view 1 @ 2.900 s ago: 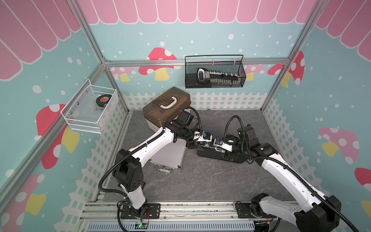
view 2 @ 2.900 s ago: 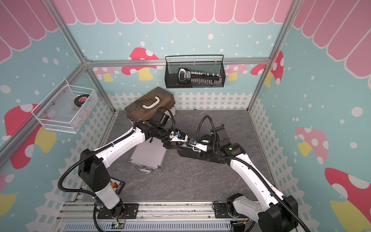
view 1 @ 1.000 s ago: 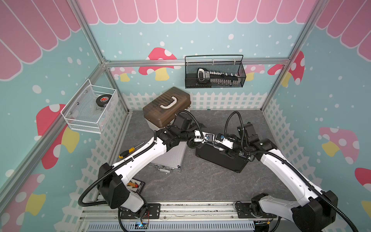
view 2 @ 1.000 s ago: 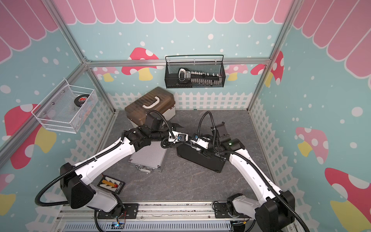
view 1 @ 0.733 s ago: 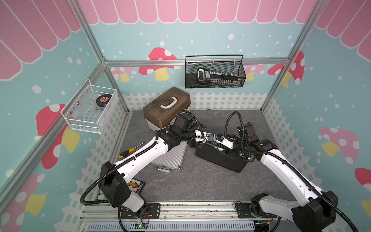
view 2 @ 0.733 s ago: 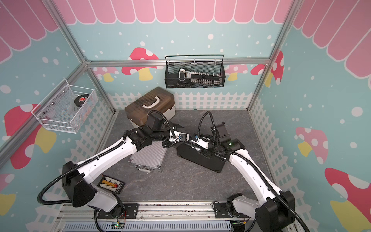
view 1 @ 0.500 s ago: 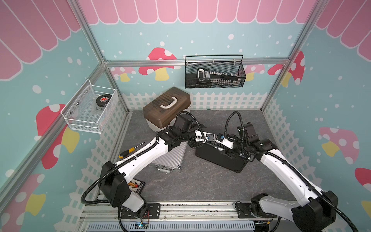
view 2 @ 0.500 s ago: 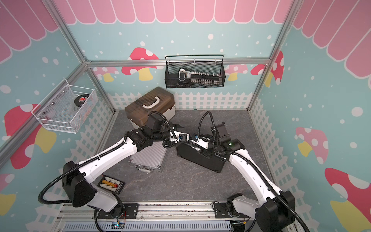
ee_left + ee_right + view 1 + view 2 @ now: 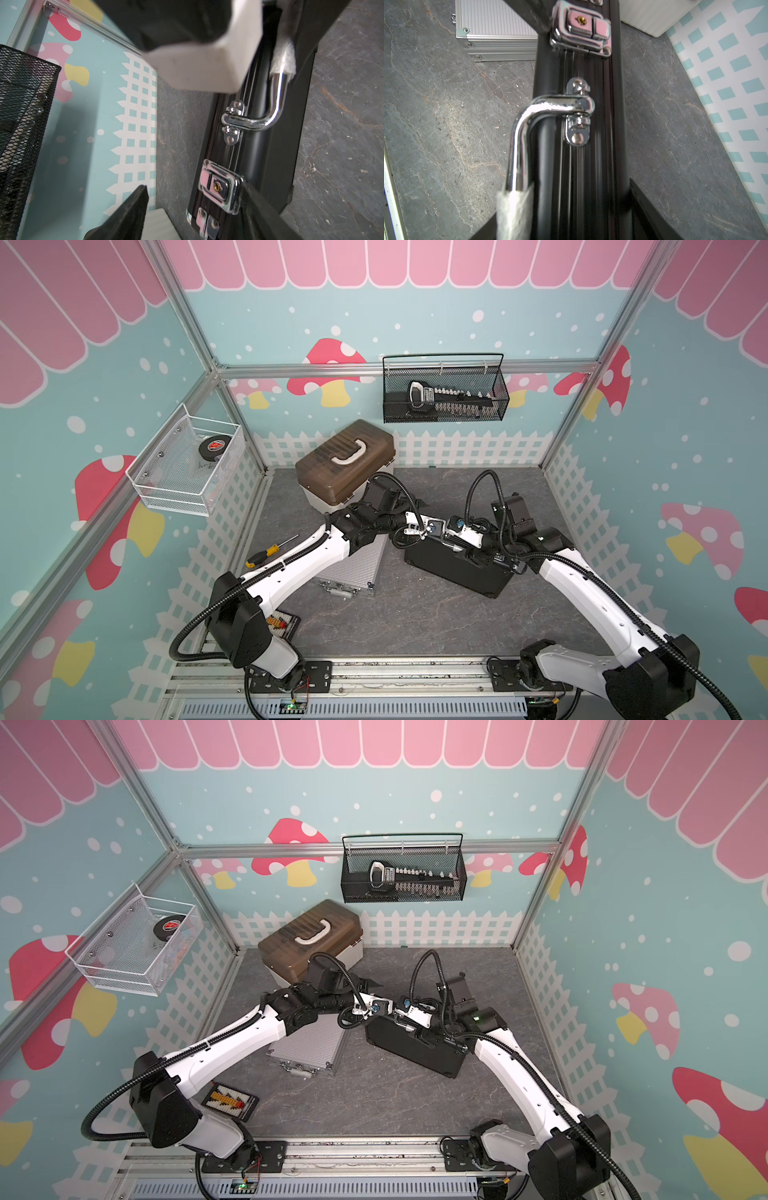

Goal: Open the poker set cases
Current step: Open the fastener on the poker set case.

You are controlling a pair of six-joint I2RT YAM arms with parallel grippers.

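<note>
The black poker case (image 9: 457, 572) (image 9: 415, 1048) stands on its long edge at mid-table, handle side up. My right gripper (image 9: 453, 541) (image 9: 564, 199) is shut across its top edge, with the felt-wrapped chrome handle (image 9: 521, 135) inside the grip. My left gripper (image 9: 428, 529) (image 9: 194, 187) is open at the case's left end; one finger touches the side of the closed chrome latch (image 9: 218, 187) and the other stands clear of the case. The silver poker case (image 9: 357, 568) (image 9: 307, 1048) lies flat and closed under the left arm.
A cream box with a brown lid (image 9: 345, 464) stands behind the silver case. A screwdriver (image 9: 270, 549) and a small black bit holder (image 9: 282, 622) lie at the left. A black wire basket (image 9: 444, 393) and a white one (image 9: 187, 464) hang on the walls.
The black case has turned and tilted on its edge in the right gripper. The left gripper's jaws have widened slightly at the latch.
</note>
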